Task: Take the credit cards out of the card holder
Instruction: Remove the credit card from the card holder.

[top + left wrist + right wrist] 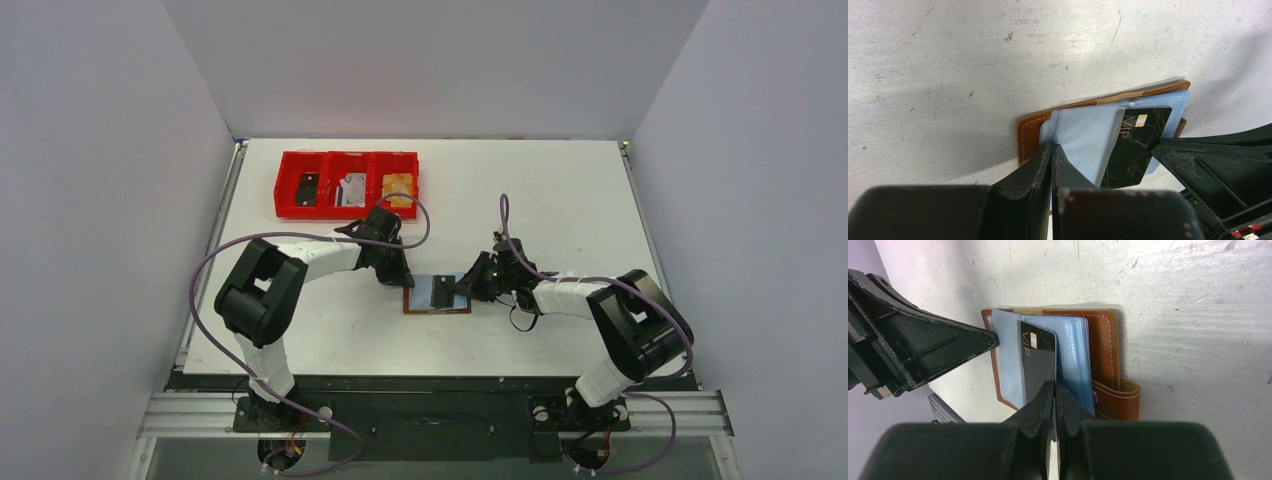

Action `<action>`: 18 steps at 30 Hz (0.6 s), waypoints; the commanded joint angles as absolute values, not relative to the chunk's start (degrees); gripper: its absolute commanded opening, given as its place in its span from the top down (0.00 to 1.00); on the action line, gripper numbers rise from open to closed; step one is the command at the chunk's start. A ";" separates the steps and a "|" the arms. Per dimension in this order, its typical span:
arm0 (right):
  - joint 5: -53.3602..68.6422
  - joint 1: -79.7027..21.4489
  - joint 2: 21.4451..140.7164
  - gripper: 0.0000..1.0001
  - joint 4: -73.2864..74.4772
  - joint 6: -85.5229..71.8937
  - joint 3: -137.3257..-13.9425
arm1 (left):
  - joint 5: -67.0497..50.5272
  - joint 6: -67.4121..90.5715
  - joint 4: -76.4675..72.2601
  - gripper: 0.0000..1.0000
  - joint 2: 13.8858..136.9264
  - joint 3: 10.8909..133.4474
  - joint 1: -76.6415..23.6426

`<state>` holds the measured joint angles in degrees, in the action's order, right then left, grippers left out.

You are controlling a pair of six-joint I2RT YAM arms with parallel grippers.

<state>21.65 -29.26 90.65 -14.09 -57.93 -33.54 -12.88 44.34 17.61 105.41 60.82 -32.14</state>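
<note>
In the middle of the white counter [560, 200], nearer its front edge than its back, a small brown leather card holder [437, 297] lies spread flat with its blue-grey plastic sleeves up. The left tool [401, 279] meets its left side and the right tool [463, 290] a black card near its middle. Bare counter runs beyond it and to the right, up to the grey walls. A red three-compartment plastic tray [320, 212] sits well apart at the far left. From above, the card is only a dark patch. The wrist views show a black credit card [1037, 357] with gold VIP lettering, tilted and partway out of a sleeve. In the right wrist view the right tool [1054, 388] is clamped on that card's free edge, and a short brown strap tab [1118, 400] lies just beside it. The left wrist view shows the left tool [1053, 152] with fingers pressed together, tips on a sleeve by the stitched edge. Whether it pinches the sleeve cannot be told.
</note>
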 commanded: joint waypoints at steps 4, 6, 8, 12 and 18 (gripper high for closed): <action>20.12 -28.12 86.84 1.00 -12.40 -55.44 -33.59 | -2.64 41.08 25.19 1.00 109.42 58.38 -32.26; 20.16 -27.93 86.25 1.00 -12.14 -55.36 -33.42 | -2.61 40.84 25.43 1.00 108.75 58.66 -32.30; 20.27 -27.79 85.63 1.00 -11.87 -55.15 -33.34 | -2.63 40.79 25.68 1.00 108.09 59.26 -32.34; 20.49 -27.35 84.60 1.00 -11.25 -54.82 -33.27 | -2.96 40.56 26.77 1.00 107.08 60.46 -32.49; 20.90 -26.95 83.31 1.00 -10.75 -54.75 -33.08 | -4.53 40.59 27.79 0.96 104.27 62.60 -32.89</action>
<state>21.43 -27.49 85.95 -10.61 -55.88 -33.41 -10.20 43.44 20.36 104.95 62.24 -32.82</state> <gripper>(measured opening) 0.004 0.004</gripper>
